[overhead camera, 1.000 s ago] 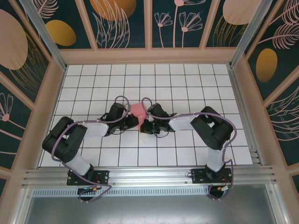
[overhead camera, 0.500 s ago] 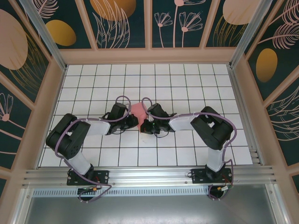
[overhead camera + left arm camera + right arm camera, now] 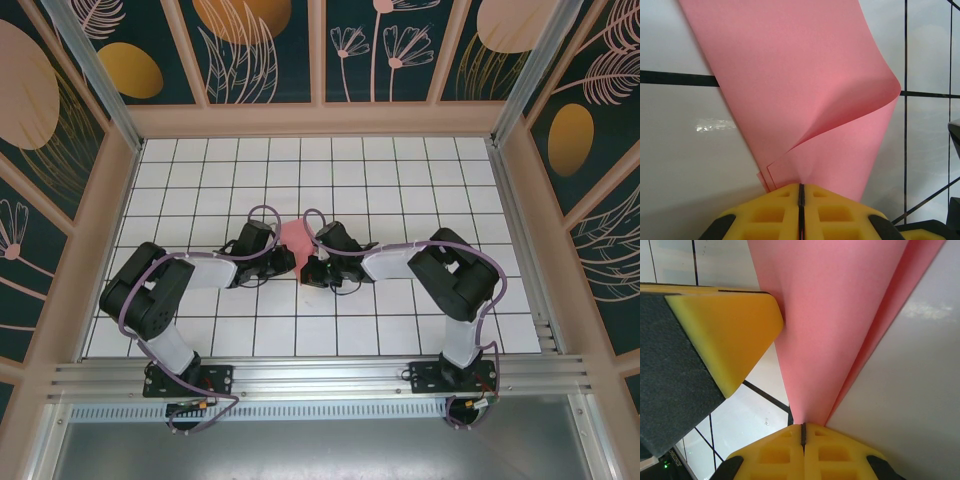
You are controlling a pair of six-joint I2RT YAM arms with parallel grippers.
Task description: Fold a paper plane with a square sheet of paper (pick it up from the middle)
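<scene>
The left claw (image 3: 801, 192) and right claw (image 3: 802, 430) each pinch shut on the square sheet of paper (image 3: 294, 237), curled over the tabletop (image 3: 400, 180) middle. The left arm (image 3: 150, 300) has edged inward, likely closing the first fold.

Your square sheet of paper (image 3: 294, 237) is salmon-pink, doubled over with layered edges and one curling flap, at the centre of the white tiles (image 3: 400, 180).

- Left arm (image 3: 150, 300) and right arm (image 3: 455, 280): black housings joined by pale grey links.
- Purple cables (image 3: 262, 210) loop along both.
- Yellow pads (image 3: 780, 202) with moulded recesses on the jaws.
</scene>
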